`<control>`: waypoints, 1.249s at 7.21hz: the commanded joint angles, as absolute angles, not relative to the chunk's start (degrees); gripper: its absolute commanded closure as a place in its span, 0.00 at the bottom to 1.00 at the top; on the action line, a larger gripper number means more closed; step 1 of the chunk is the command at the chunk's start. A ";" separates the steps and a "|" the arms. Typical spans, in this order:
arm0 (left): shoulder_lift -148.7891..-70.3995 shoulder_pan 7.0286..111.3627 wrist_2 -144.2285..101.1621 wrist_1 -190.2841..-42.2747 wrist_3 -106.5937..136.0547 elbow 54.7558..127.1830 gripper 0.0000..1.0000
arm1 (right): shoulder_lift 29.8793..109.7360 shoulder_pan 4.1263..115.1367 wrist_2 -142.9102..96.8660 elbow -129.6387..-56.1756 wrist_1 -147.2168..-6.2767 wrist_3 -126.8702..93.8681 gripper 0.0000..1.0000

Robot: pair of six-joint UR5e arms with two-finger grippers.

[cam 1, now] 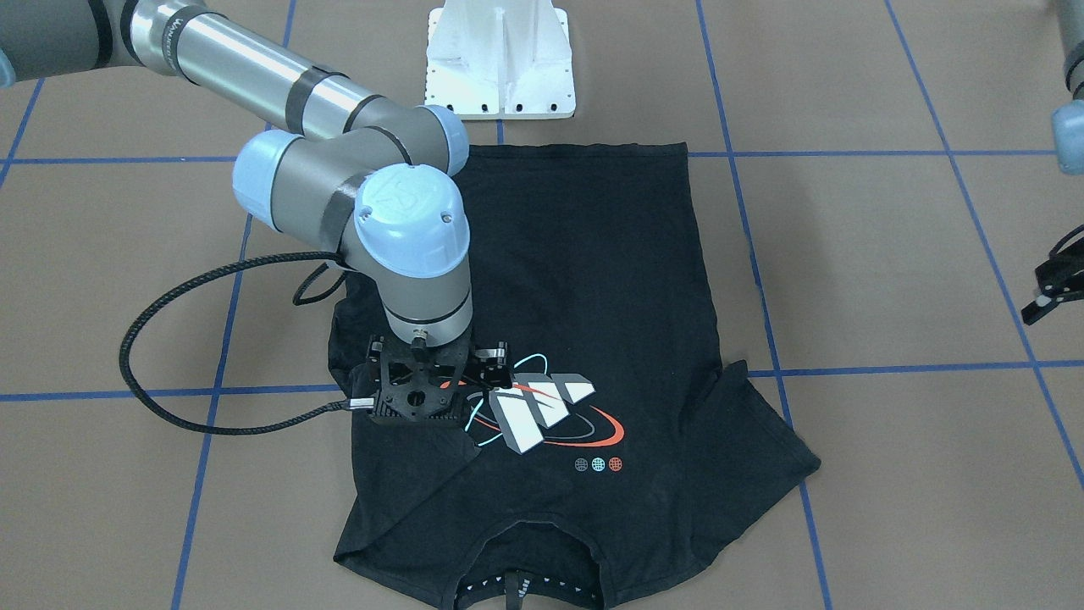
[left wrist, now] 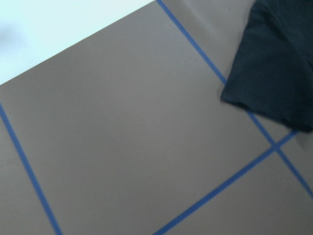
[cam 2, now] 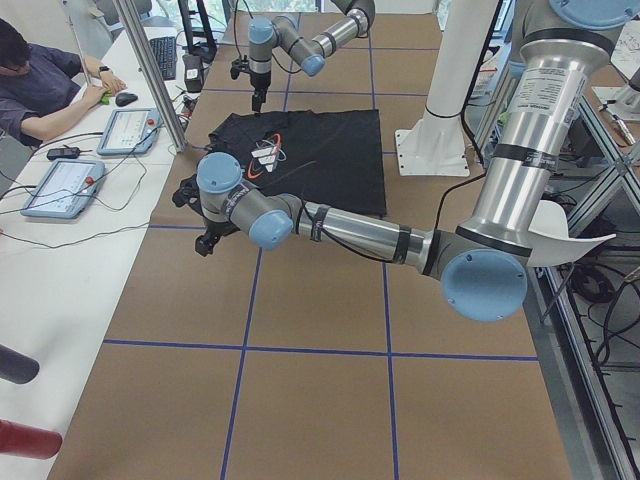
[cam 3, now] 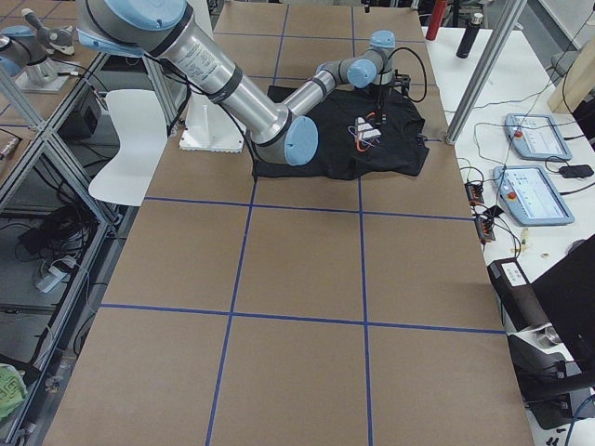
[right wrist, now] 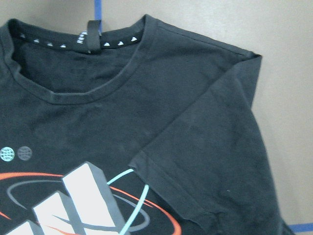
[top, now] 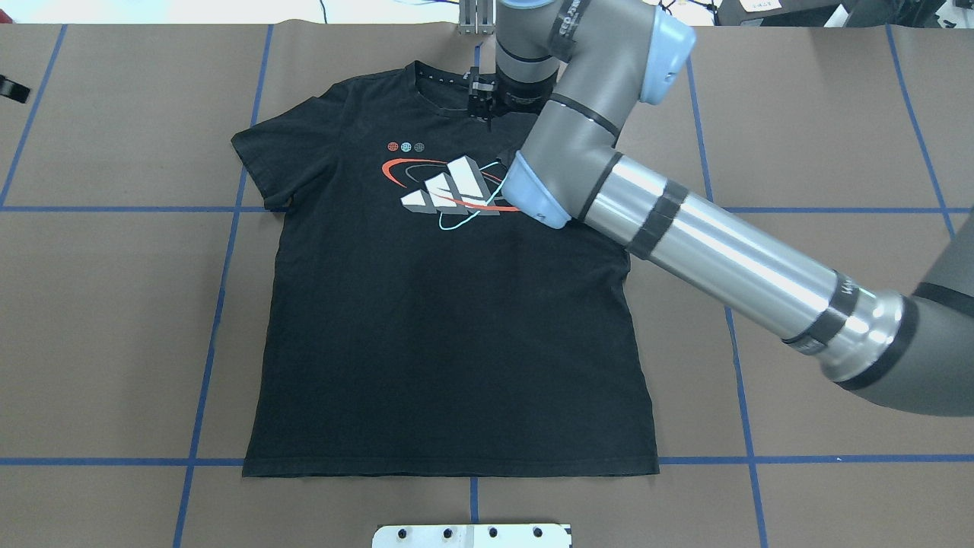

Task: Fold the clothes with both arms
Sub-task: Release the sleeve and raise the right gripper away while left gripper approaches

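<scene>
The black T-shirt (cam 1: 593, 280) (top: 441, 327) lies face up and flat on the brown table, collar (right wrist: 93, 90) away from the robot. Its sleeve (right wrist: 210, 147) on the robot's right is folded in over the chest and touches the red, teal and white graphic (cam 1: 542, 411). The other sleeve (top: 266, 160) (left wrist: 279, 63) lies spread out. My right gripper (cam 1: 419, 398) (top: 483, 99) points down over that folded sleeve, and I cannot tell the state of its fingers. My left gripper (cam 1: 1053, 292) (top: 14, 89) (cam 2: 207, 235) hangs off to the side beyond the spread sleeve, and I cannot tell its state.
The white pedestal base (cam 1: 500, 59) (top: 472, 535) stands at the hem side of the shirt. Blue tape lines (top: 221, 289) cross the brown table. A seated person (cam 2: 40, 85) and control tablets (cam 2: 60, 185) (cam 3: 535, 135) are at a side desk.
</scene>
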State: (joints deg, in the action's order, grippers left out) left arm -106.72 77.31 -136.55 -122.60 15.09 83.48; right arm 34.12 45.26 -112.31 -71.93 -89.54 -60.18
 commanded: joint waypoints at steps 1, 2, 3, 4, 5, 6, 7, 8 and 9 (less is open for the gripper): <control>-113.00 71.48 -129.41 -138.45 30.11 70.73 0.00 | 51.31 48.85 -114.77 -90.07 -92.29 -51.29 0.00; -115.29 68.41 -125.46 -142.08 32.32 66.66 0.00 | 58.81 51.65 -116.87 -97.40 -93.07 -46.54 0.00; -116.53 65.07 -119.33 -144.73 36.52 64.88 0.00 | 64.02 54.20 -118.55 -101.91 -94.03 -41.36 0.00; -117.59 61.99 -114.74 -147.98 40.39 62.60 0.00 | 68.60 56.40 -119.78 -104.39 -93.78 -36.44 0.00; -119.51 58.92 -112.35 -151.92 45.04 58.75 0.00 | 72.38 59.12 -121.80 -105.63 -93.34 -30.91 0.00; -120.58 56.54 -109.37 -155.01 48.13 56.10 0.00 | 75.55 62.11 -123.99 -105.99 -93.25 -25.98 0.00; -120.76 54.16 -107.25 -155.13 51.12 55.99 0.00 | 78.54 64.66 -125.41 -106.08 -93.25 -20.27 0.00; -120.85 53.53 -106.88 -155.30 51.76 55.90 0.00 | 79.36 66.08 -126.29 -106.00 -93.34 -17.87 0.00; -120.85 53.53 -105.74 -155.30 51.77 55.81 0.09 | 79.28 66.01 -126.21 -106.00 -93.34 -17.84 0.00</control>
